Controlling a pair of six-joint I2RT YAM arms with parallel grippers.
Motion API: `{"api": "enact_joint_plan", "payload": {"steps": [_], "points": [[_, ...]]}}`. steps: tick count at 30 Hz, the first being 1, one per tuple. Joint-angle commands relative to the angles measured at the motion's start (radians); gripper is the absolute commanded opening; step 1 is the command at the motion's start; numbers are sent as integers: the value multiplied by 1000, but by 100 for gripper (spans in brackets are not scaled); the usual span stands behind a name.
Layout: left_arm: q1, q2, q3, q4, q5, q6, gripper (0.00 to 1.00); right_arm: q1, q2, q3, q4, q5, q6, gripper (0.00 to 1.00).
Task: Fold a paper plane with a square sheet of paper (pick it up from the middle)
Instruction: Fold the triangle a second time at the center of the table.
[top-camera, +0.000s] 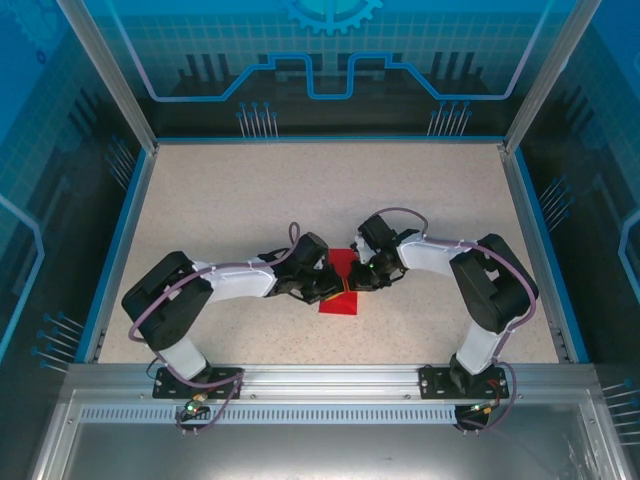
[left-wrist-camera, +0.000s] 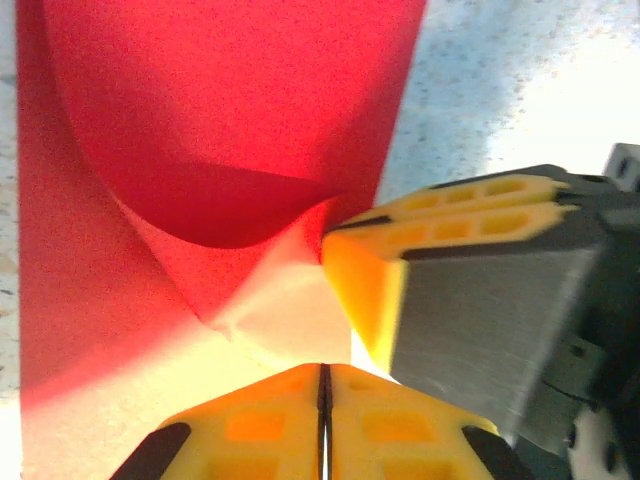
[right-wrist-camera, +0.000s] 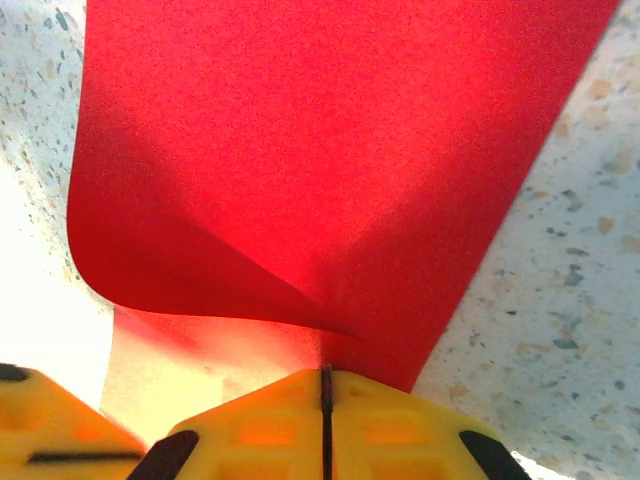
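Your thin bright red square sheet of paper (top-camera: 340, 300) sits mid-worktop nearer the near edge, your right gripper (right-wrist-camera: 324, 385) clenched on its humped-up middle to start a crease, your left gripper (left-wrist-camera: 322, 380) open just a crack right beside it, can't tell if it's got paper.

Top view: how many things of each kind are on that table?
Robot arms: 2 (left arm, right arm)
Claws: 2 (left claw, right claw)
Red paper sheets: 1 (square sheet of paper)
Total: 5
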Motion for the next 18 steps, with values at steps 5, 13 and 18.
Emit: {"api": "enact_joint_plan", "payload": {"steps": [5, 13, 18], "points": [[-2, 15, 39, -39, -43, 42, 10, 6, -8, 8, -20, 40, -10, 8], [-2, 84, 77, -55, -69, 48, 10, 5, -55, 3, -20, 25, -12, 8], [-2, 107, 89, -59, -77, 49, 9, -2, -112, -19, -16, 35, 6, 12]]}}
